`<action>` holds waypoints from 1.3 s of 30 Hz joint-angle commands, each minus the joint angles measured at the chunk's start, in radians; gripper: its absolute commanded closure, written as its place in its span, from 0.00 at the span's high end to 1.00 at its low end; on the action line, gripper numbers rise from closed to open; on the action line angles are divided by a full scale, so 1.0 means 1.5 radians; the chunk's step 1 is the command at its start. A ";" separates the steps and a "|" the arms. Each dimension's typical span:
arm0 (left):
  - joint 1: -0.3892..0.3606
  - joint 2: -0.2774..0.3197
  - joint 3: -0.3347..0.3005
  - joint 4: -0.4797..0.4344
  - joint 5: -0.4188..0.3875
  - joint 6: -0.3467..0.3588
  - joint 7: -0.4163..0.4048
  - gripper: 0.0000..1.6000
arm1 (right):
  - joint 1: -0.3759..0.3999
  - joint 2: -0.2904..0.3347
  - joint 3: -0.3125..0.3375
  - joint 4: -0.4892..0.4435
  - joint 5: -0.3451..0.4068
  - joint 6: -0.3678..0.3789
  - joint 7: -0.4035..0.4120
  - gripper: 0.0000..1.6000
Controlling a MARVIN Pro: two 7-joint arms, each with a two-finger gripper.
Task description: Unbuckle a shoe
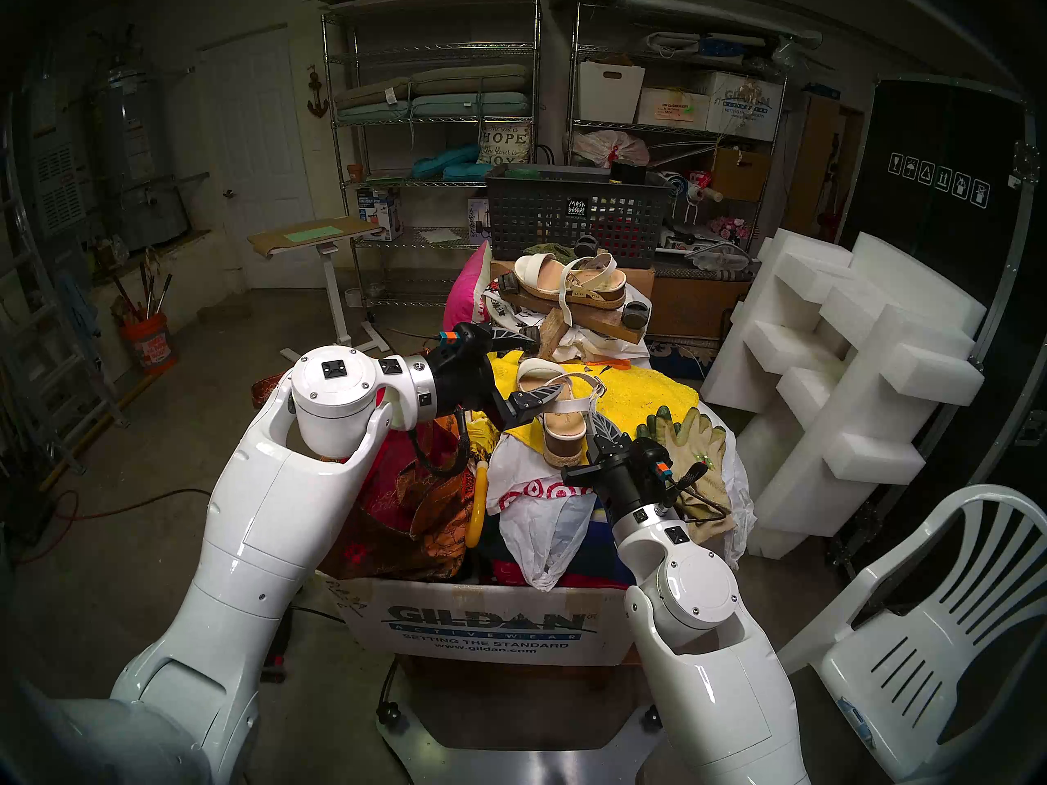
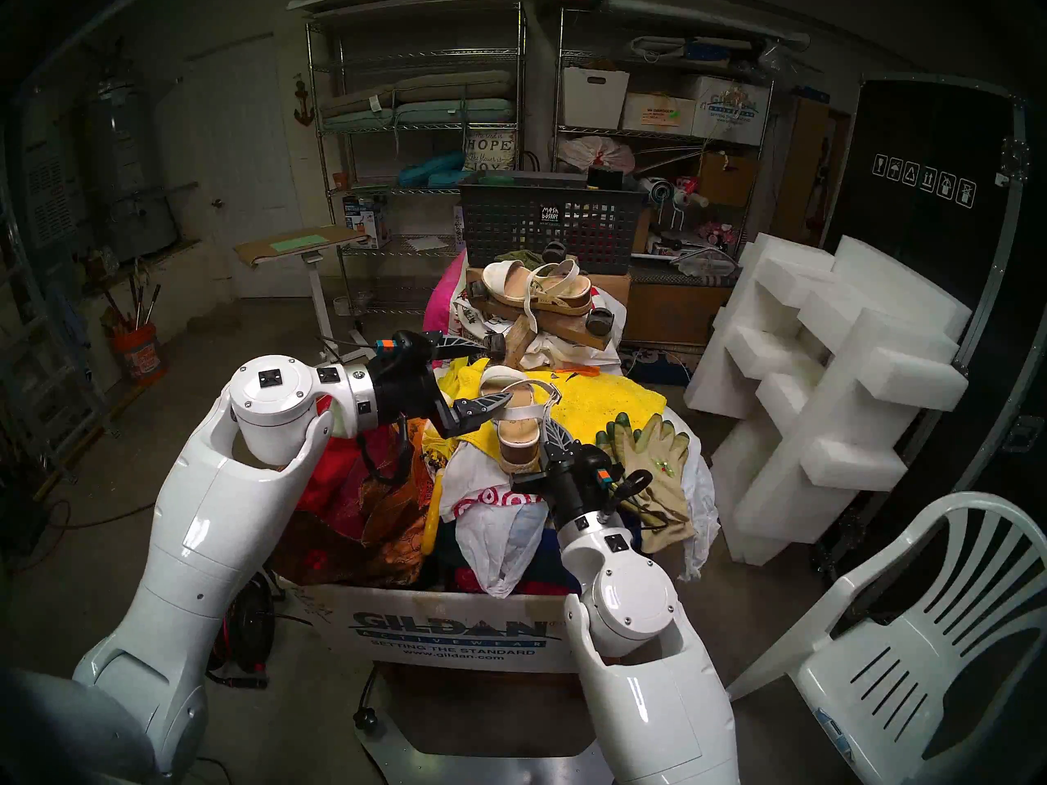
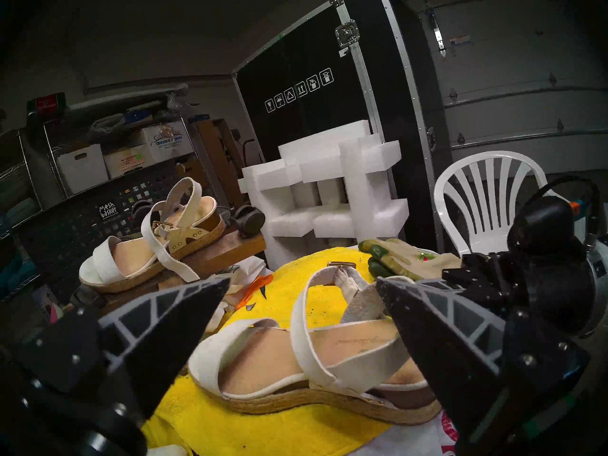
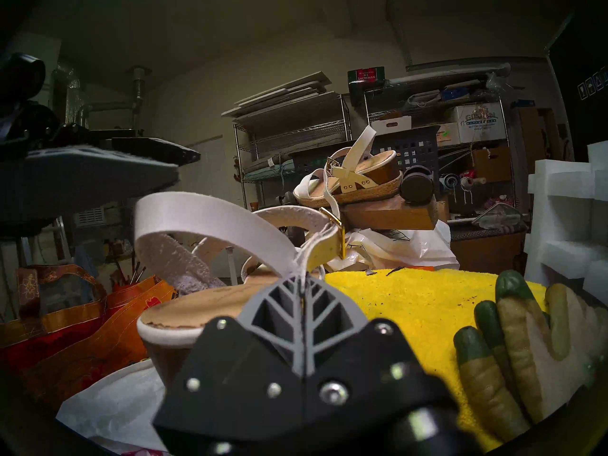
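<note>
On top of the cluttered pile, starting at the left, the left gripper (image 1: 541, 364) has its dark ribbed fingers spread wide apart with nothing between them, hovering level over the toe end of the white-strapped wedge sandal with the jute-wrapped sole and brown heel (image 1: 558, 413), which sits on a bright yellow fuzzy towel (image 1: 651, 396). Just right of the heel, the right gripper (image 1: 601, 427) is pinched tight on the sandal's thin white strap right below the gold buckle (image 4: 339, 230), and a pair of tan work gloves with green fingertips (image 1: 688, 444) lies further right beside it.
</note>
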 commanded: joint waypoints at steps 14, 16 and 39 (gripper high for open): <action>-0.155 -0.093 0.044 0.178 0.063 -0.013 -0.056 0.96 | 0.000 -0.004 0.000 -0.023 -0.004 -0.008 -0.003 0.00; -0.168 -0.097 0.047 0.196 0.070 -0.016 -0.065 0.90 | 0.000 -0.005 -0.001 -0.024 -0.005 -0.008 -0.004 0.00; -0.191 -0.096 0.062 0.252 0.049 -0.058 -0.157 0.00 | 0.031 -0.017 -0.009 -0.008 -0.024 -0.006 -0.027 0.00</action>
